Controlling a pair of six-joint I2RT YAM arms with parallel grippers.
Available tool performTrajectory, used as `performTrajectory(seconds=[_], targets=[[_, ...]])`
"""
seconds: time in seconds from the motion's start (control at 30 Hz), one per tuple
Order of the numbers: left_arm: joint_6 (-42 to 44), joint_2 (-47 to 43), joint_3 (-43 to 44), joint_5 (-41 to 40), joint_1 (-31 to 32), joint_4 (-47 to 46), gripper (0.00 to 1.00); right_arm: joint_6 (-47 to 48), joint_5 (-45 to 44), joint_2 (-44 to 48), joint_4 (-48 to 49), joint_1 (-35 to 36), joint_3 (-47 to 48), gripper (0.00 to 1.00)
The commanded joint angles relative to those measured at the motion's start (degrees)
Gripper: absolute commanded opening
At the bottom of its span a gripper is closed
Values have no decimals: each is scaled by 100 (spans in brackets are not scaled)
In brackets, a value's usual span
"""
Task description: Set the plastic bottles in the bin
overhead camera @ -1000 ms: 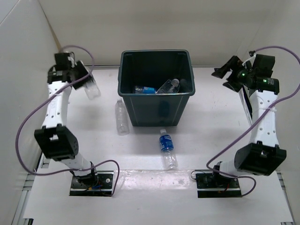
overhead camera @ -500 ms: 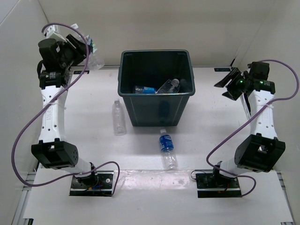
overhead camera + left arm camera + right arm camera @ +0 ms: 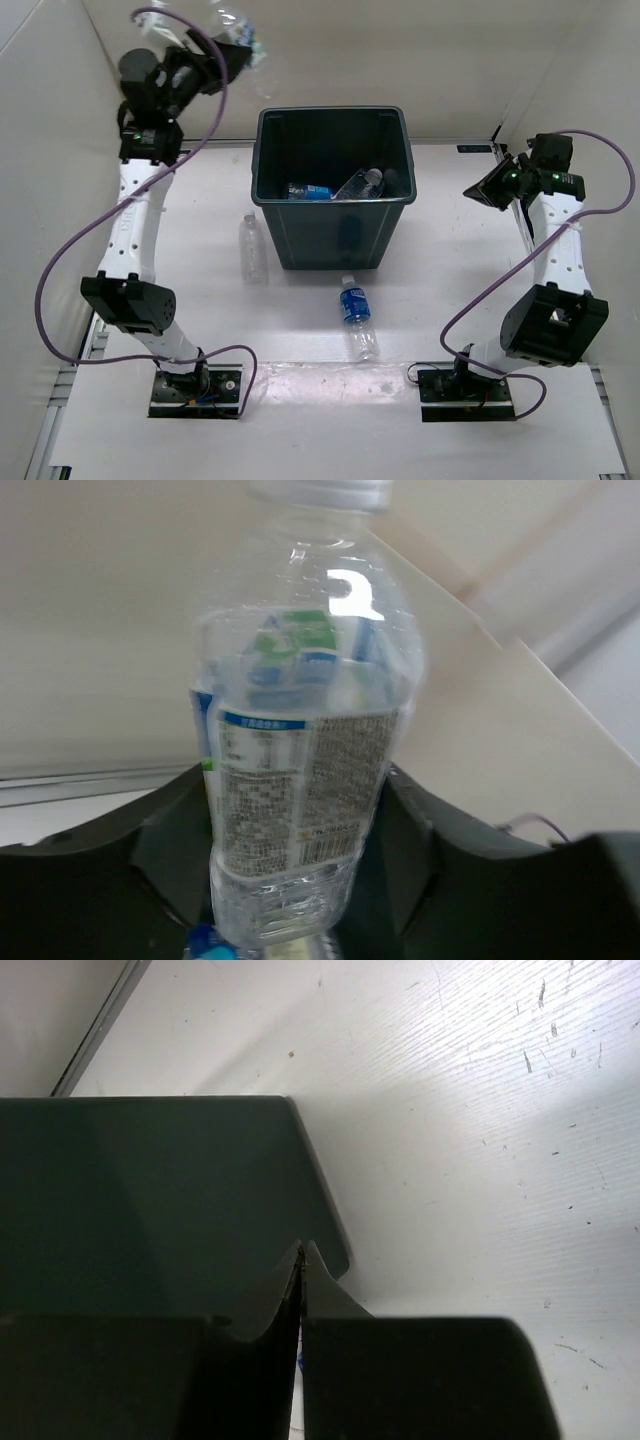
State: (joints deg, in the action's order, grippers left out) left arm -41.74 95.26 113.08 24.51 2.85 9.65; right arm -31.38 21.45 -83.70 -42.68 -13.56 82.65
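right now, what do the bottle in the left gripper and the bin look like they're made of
Held bottle: thin clear plastic, glossy by the look; the wall shows through it, a bright glint sits near its shoulder. Bin: opaque dark teal-grey plastic, probably moulded; smooth walls, rolled rim, soft sheen.

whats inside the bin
At least two bottles lie in the bin: a blue-labelled one and a clear one. Its near wall hides the front of the floor.

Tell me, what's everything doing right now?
Left hand shut on a bottle, raised left of the bin. Right hand shut, empty. Two bottles lie on the table. Bin mouth clear.
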Motion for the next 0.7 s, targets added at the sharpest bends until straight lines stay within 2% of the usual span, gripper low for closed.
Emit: performTrajectory(seconds=[0.0,0.03,0.13,0.17,0.2,0.23,0.33,0.43,0.6,0.67], targets=[[-28,97,180,299,741,-200,71,-44,78,29,216,-50,-39,0],[-36,159,101,317,847,-253,71,-35,113,29,233,-50,-47,7],[-405,317,-241,615,1156,-788,83,0,394,38,409,-76,-74,34],[-432,396,-277,651,1191,-850,100,43,464,55,418,-85,-74,48],[-336,414,-260,677,1304,-833,100,61,500,56,479,-68,-82,72],[-266,423,-234,678,1314,-711,100,70,509,64,497,-59,-74,78],[-2,423,73,643,1288,-290,100,88,527,56,532,-59,-109,85],[200,326,127,599,1113,-131,100,44,527,47,550,-76,-127,86],[324,-59,-249,520,805,-60,100,70,518,21,567,-68,-135,86],[385,-253,-347,249,551,202,100,27,527,29,550,-76,-135,86]])
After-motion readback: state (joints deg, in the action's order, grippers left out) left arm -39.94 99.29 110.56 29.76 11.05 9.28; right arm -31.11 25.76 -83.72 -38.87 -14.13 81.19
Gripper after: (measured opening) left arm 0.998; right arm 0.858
